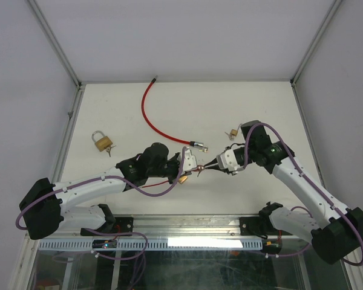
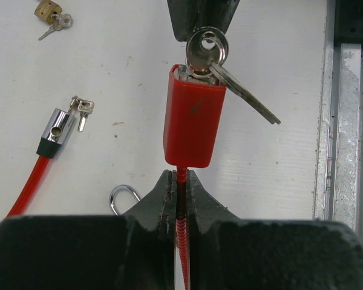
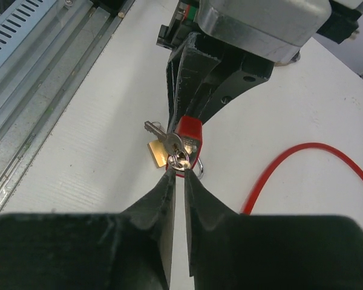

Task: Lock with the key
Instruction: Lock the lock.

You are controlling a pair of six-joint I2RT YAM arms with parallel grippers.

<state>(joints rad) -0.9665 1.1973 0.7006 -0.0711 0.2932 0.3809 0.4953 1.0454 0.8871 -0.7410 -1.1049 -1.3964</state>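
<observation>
Two grippers share the work between the arms: left gripper (image 2: 180,181) clamps the red cable (image 2: 183,260) below the lock body (image 2: 193,115); right gripper (image 3: 178,172) pinches the inserted key (image 2: 206,51). Next, we judge: turn it.

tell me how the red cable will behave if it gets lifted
Probably floppy but springy: the red cable lies in a loose sweeping curve, so it would likely sag and trail. Its chrome end looks metal and rounded, so may drag or roll a bit. The coating looks smooth, perhaps slippery.
</observation>
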